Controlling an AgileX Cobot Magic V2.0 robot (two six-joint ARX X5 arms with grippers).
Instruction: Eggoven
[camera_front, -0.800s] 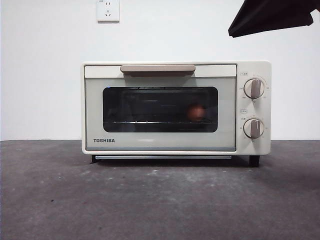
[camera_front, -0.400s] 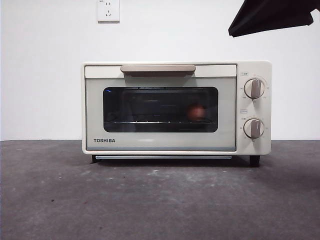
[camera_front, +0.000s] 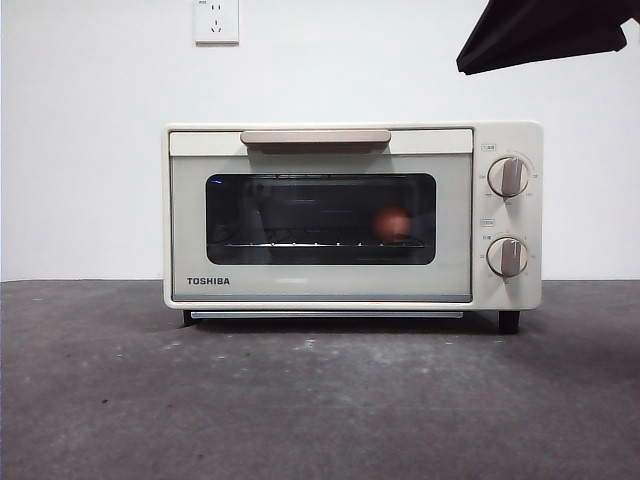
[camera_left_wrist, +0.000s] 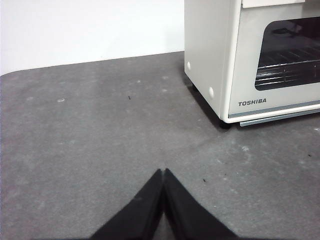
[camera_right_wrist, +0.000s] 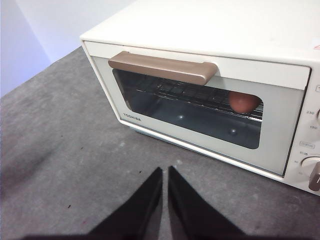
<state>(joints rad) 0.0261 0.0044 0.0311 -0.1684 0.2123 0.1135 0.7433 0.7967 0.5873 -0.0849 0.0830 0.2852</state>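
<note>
I am looking at a cream, boxy toaster oven (camera_front: 352, 216) with smooth enamel-like panels, sitting on a dark grey, rough, speckled counter (camera_front: 320, 400). Its door is shut, carrying a matte tan bar handle (camera_front: 315, 137) and a dark glass window (camera_front: 320, 218). Two grey knobs (camera_front: 508, 177) are sitting one above the other on the control panel. Behind the glass, a small smooth reddish-brown egg (camera_front: 392, 224) is resting on the wire rack (camera_front: 320, 242), toward the knob side of the chamber.

The left end effector (camera_left_wrist: 163, 175) is hovering over bare counter with its two black tapered jaws pressed together at the tips, gripping nothing; the oven's side wall and near corner are well apart from it. The right end effector (camera_right_wrist: 165, 172) is hanging above the counter in front of the oven door, its jaws all but together with only a thin slit between them, empty. The egg is well apart from it, inside the oven beyond the closed glass.

The right wrist view is showing the egg from above through the window; the left wrist view is showing the window and rack but no egg. Only the front view is showing the white wall socket (camera_front: 216, 20) and a black arm tip (camera_front: 545, 35) at the upper corner.
</note>
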